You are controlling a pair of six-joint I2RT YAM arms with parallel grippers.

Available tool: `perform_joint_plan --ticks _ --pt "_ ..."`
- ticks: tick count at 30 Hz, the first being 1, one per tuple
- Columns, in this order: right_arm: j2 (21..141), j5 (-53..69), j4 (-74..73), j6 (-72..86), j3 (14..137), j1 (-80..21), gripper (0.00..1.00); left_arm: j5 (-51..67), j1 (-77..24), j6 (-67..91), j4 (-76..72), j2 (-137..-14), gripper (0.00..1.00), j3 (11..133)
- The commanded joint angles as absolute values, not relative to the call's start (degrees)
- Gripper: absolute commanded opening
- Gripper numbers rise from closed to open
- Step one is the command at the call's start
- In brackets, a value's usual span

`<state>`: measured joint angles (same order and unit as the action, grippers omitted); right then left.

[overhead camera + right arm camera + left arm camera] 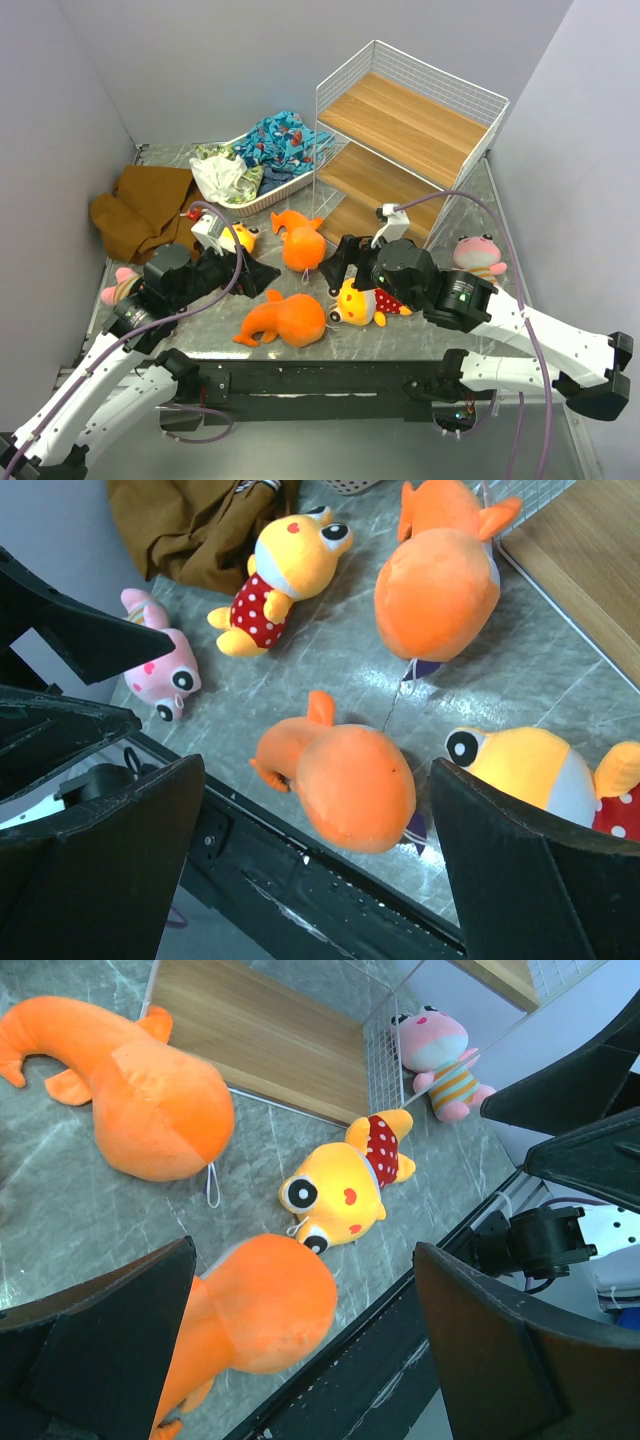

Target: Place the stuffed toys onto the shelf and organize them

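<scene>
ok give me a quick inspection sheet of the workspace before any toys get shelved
surface: grey marbled table, toys scattered on it
job's things: shelf holds no toys; far orange shark, near orange shark, left yellow doll, right yellow doll, left pink plush and right pink plush all lie on the table
clutter: brown cloth back left; white basket of patterned clothes
grippers: left end effector and right end effector both open, empty, above the toys
cables: left purple cable and right purple cable loop over the arms
surroundings: plain grey walls
</scene>
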<state>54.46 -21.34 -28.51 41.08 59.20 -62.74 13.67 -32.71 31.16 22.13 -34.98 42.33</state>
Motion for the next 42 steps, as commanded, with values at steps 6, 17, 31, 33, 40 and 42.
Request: perform_joint_plan --ticks 6,17,31,33,40,42 --pt "57.3 -24.08 -29.97 43.15 61.43 -62.58 1.0 13.62 -32.61 31.64 20.92 -34.45 0.96 41.92" --pt "61.87 -17.68 -30.16 41.05 61.88 -62.58 0.94 0.2 -32.52 41.46 27.15 -36.56 0.97 41.57" --pt "75.12 -9.66 -16.17 41.84 54.32 -65.04 0.78 -7.99 -32.52 52.29 35.68 -41.75 0.98 42.45" --pt "77.59 -10.63 -16.26 40.61 54.67 -65.48 0.79 -8.44 -32.52 51.6 36.03 -40.26 0.98 43.06" --pt "84.02 -13.25 -14.59 34.46 55.72 -68.2 0.43 -4.76 -32.52 44.66 37.8 -39.11 0.99 46.31" --pt "83.33 -15.72 -16.34 33.67 57.21 -68.73 0.19 -1.94 -32.61 43.08 37.71 -39.02 0.99 48.59"
